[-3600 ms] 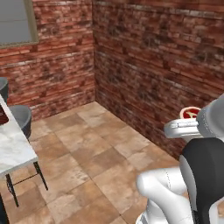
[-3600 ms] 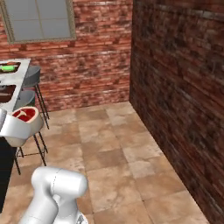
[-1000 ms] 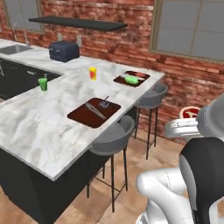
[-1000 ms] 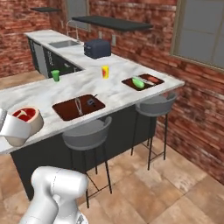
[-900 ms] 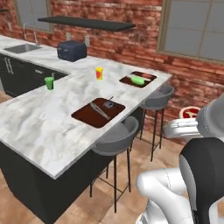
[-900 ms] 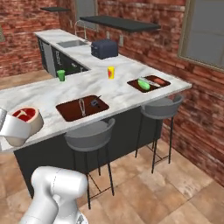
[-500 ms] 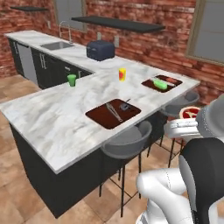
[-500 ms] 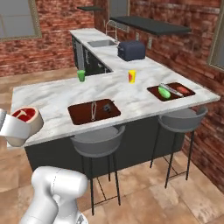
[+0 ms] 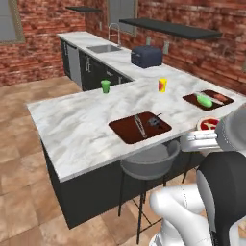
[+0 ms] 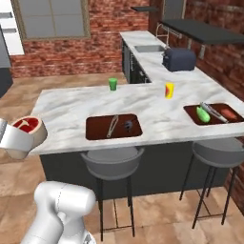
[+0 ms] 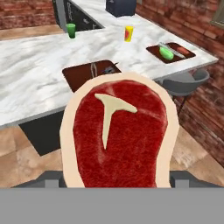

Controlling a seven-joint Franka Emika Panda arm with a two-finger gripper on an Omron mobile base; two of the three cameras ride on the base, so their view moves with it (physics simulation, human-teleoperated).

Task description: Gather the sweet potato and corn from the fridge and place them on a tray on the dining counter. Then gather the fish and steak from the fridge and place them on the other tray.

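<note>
Filling the centre of the hand view, the steak [image 11: 120,138] is sitting in the gripper [image 11: 118,177], whose jaws are standing wide around the slab and clamping it, with the red face and pale fat rim turned toward the camera. In the right base view the steak [image 10: 26,125] is showing at the left edge, at the end of the white hand, in front of the counter [image 10: 66,107] and higher than its top; in the left base view it [image 9: 209,125] is peeking out at the right edge, in front of the counter's long front edge. The near tray [image 10: 97,127] is lying at the middle of the right base view, carrying thin grey tongs [image 10: 113,126] and a small dark thing I cannot identify. The far tray [image 10: 189,110] is resting toward the right edge, holding the green corn [image 10: 203,115] and the reddish sweet potato [image 10: 229,115]. A green cup [image 10: 112,84] and a yellow cup [image 10: 169,90] are standing farther back on the marble. Two grey stools [image 10: 112,163] are tucked under the front edge.
</note>
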